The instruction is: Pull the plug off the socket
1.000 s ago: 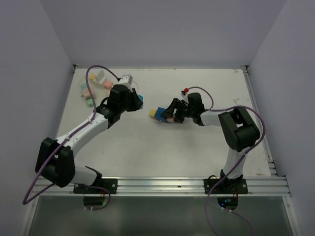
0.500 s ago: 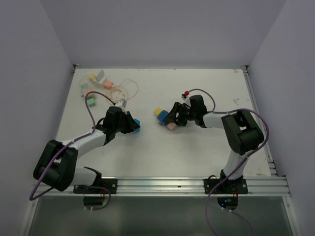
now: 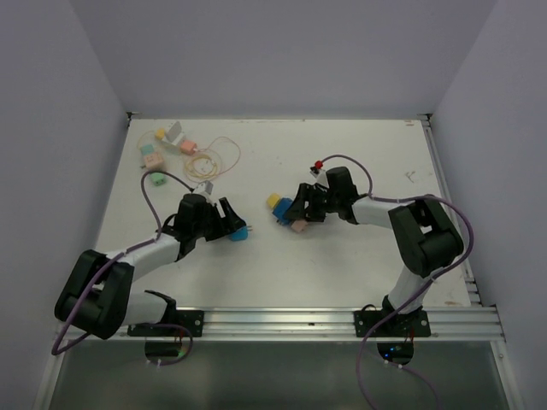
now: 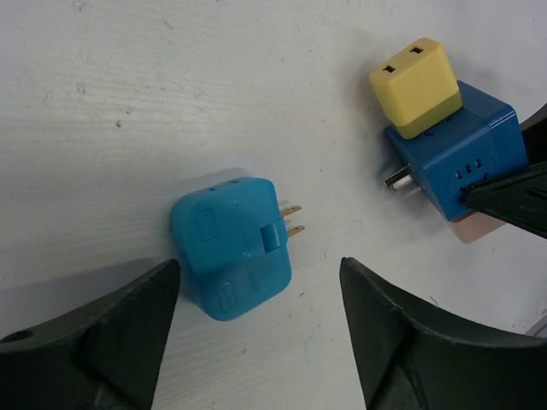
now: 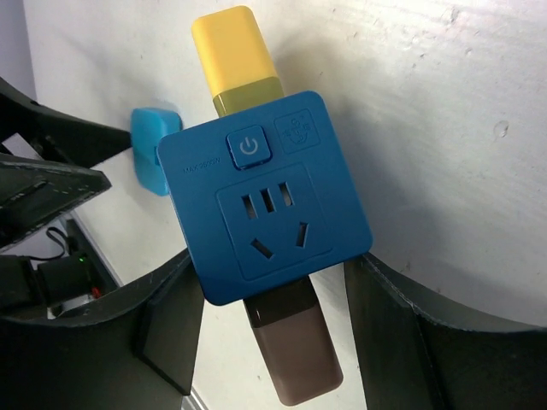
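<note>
A: Plug (image 4: 231,256)?
B: Flat on the table (image 4: 128,102), prongs bare, apart from the socket (image 5: 269,201). Left gripper (image 4: 256,273) jaws wide, straddling it, gripping nothing.
A: Right gripper (image 5: 272,265)?
B: Clamped on socket, likely as anchor.

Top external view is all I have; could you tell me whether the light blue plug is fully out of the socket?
Observer: Yes; the light blue plug lies on the table, both brass prongs bare.
Operator: Is the left gripper holding it?
Observer: No, its jaws stand open either side of it.
Operator: Is anything plugged into the socket cube's front face?
Observer: No; its slots are empty, next to a power button.
</note>
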